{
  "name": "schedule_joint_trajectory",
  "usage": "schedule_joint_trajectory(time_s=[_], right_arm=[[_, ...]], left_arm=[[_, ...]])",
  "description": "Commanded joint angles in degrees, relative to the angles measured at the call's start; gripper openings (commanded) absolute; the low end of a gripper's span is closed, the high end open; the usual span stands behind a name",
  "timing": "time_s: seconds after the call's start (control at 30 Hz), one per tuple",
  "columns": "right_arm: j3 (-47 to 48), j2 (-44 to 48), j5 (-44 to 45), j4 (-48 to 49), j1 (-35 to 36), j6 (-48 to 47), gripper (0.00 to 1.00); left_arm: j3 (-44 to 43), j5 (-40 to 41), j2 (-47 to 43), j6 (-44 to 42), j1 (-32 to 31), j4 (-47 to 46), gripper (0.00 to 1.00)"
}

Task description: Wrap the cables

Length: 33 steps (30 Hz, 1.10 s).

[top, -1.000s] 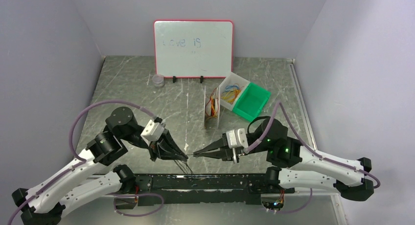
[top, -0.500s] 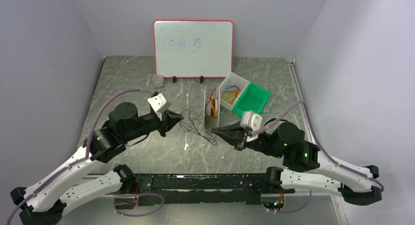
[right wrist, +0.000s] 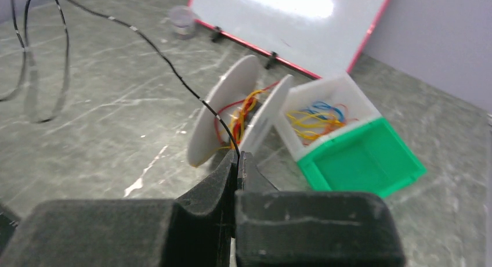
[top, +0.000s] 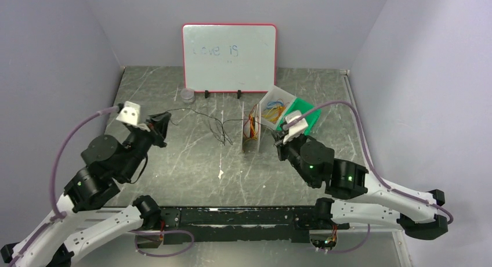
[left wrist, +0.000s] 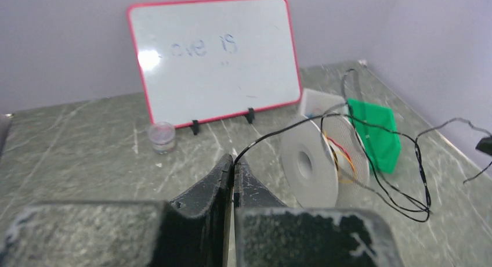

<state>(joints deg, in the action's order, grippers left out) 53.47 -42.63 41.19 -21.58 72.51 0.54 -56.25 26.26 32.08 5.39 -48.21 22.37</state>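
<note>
Now left gripper (left wrist: 233,162) and right gripper (right wrist: 238,159) tight on black cable (left wrist: 272,133).

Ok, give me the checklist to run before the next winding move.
1. The left hand is shut on the black cable: ok.
2. The right hand is shut on the black cable: ok.
3. No slack in the cable between the hands: not ok, loose loops hang.
4. Cable seated between the flanges of the spool: cannot tell.
5. Spool standing on its rims: ok.
</note>
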Motion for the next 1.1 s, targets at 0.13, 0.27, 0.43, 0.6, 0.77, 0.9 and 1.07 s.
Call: schedule_joint_trajectory(time_s=[0.13,0.27,0.43,0.6,0.77,0.9,1.07], right_arm=[[2.72,-8.50,5.95,-1.28,-13.12,2.64,0.00],[2.00,-11.13,-5.61,1.01,-29.06,4.78,0.00],[1.41,-13.74,-7.73,5.54,-37.89,6.42,0.00],[2.14,-16.34,-7.58,8.81,-47.42,9.12,0.00],[2.91,-18.88,-7.14,10.97,-56.88,12.30,0.00],[2.31,-19.65,-4.39,12.50,-63.52,15.98,0.00],[3.34,-21.79,-1.32,11.20,-69.75,20.88,0.00]], left_arm=[[-4.33,11.67,-4.55,-0.68,0.19,2.93,0.07],[-6.26,12.91,-6.60,-0.81,0.16,3.95,0.07],[-8.37,16.05,-8.74,-0.36,0.21,6.73,0.07],[-9.33,17.89,-11.33,-0.31,0.21,8.15,0.07],[-10.71,19.72,-12.39,-0.87,0.22,8.92,0.07],[-12.11,20.59,-13.22,-2.04,0.19,9.03,0.07],[-14.18,21.56,-13.88,-2.95,0.20,9.73,0.07]])
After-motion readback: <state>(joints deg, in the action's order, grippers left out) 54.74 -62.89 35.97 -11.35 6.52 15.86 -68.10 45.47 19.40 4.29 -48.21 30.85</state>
